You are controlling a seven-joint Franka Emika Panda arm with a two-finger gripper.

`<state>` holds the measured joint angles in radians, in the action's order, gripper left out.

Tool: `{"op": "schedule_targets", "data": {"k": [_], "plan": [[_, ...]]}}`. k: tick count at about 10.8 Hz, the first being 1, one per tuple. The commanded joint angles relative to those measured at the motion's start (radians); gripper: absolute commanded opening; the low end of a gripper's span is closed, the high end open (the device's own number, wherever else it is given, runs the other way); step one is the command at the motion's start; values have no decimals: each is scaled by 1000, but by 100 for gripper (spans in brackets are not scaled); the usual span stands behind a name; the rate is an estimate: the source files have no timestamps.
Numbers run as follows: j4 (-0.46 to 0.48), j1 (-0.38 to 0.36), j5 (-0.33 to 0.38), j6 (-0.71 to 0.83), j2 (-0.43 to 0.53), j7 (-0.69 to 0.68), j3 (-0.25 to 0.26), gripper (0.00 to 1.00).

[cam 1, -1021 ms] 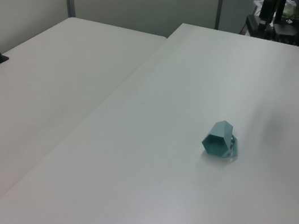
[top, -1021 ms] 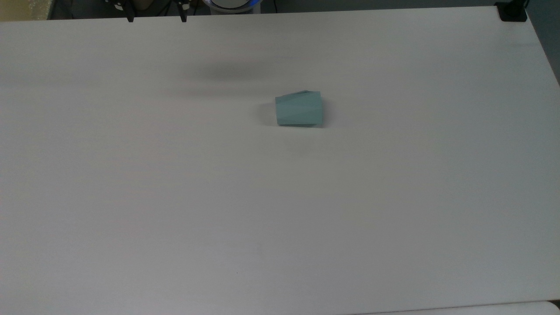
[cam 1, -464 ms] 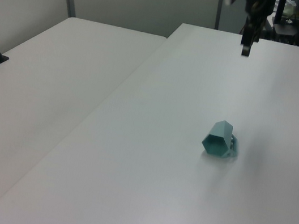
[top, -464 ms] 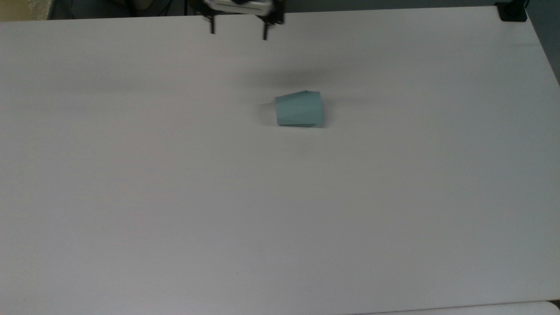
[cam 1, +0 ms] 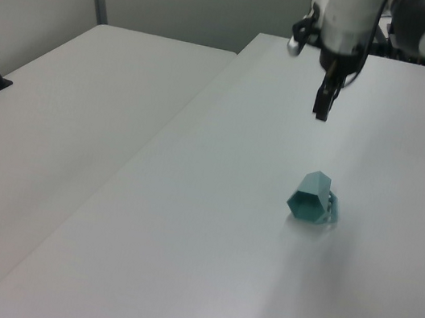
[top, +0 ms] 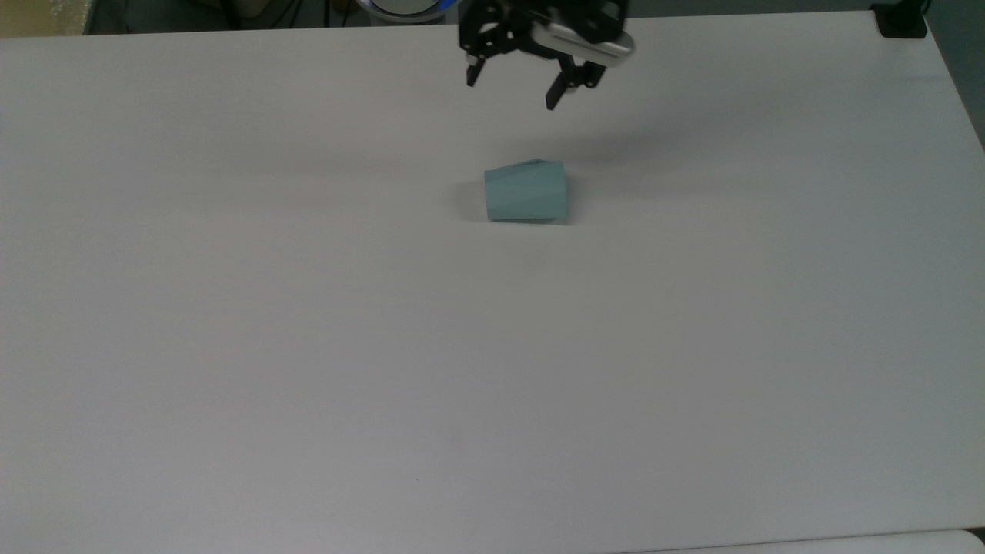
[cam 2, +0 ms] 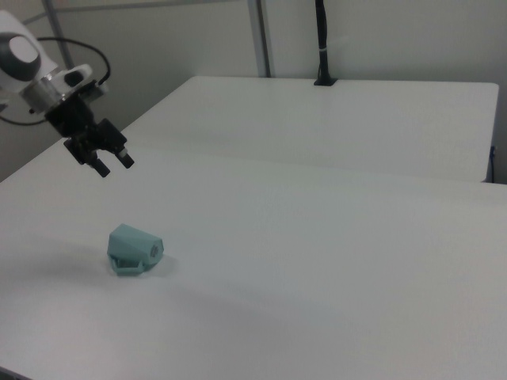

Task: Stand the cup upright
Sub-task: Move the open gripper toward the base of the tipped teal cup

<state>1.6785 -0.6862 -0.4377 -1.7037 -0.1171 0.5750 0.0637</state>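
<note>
Cup (top: pixel 526 192) lies on its side on the table (top: pixel 308 346), spread tool (top: pixel 512 90) hovering above, apart

The cup (top: pixel 526 191) in the upper middle of the top view looks like matt pale teal plastic, its flat facets smooth and without shine; in the left view its inside (cam 1: pixel 303 204) is a darker teal. The table (top: pixel 308 346) under it has a smooth, matt white top with a faint soft sheen. The gripper (top: pixel 512 87) at the top of the frame has black fingers (cam 2: pixel 114 162) of dull hard plastic or metal, and the arm (cam 1: pixel 346 18) above it in the left view is glossy white.
</note>
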Motion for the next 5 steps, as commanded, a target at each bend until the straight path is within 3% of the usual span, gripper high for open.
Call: {"op": "schedule_targets", "data": {"k": [1, 3, 5], "plan": [[-40, -140, -186, 39, -110, 196, 15, 100], [-42, -222, -258, 111, -176, 249, 18, 100], [-43, -269, -279, 122, -194, 288, 18, 100]]}}
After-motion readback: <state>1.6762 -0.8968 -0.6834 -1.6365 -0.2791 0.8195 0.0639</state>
